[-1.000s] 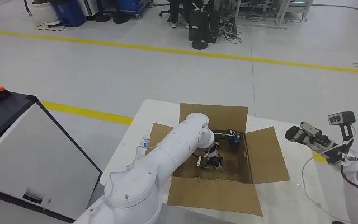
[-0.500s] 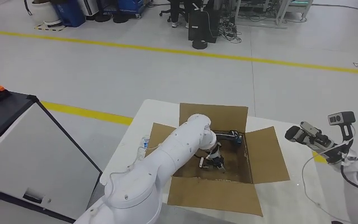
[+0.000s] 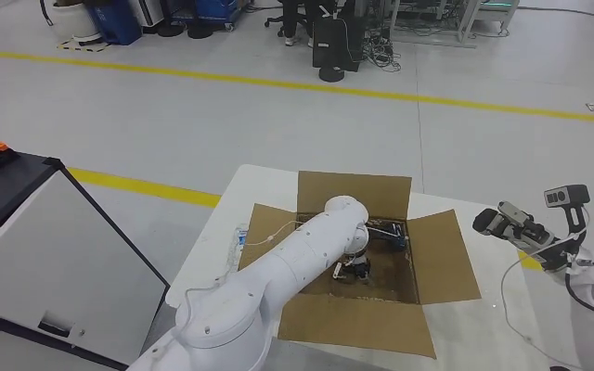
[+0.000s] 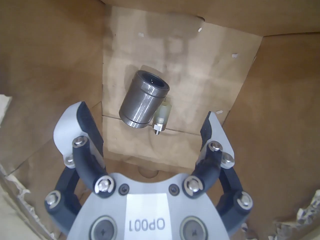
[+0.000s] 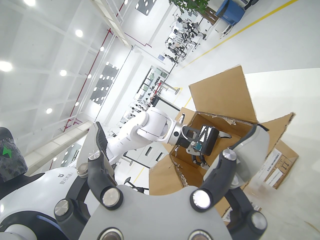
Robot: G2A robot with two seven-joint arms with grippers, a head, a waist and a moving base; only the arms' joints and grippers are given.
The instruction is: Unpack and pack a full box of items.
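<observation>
Left gripper (image 4: 145, 109), spread empty, shifts across the brown cardboard box (image 3: 445, 250), lining up on a dark steel cylinder (image 4: 143, 98) to unpack.

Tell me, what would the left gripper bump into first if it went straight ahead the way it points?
Probably the dark metal cylinder, lying on the floor of the cardboard box ahead of the open left gripper. A small pale fitting lies right beside it. How far off is hard to judge.
</observation>
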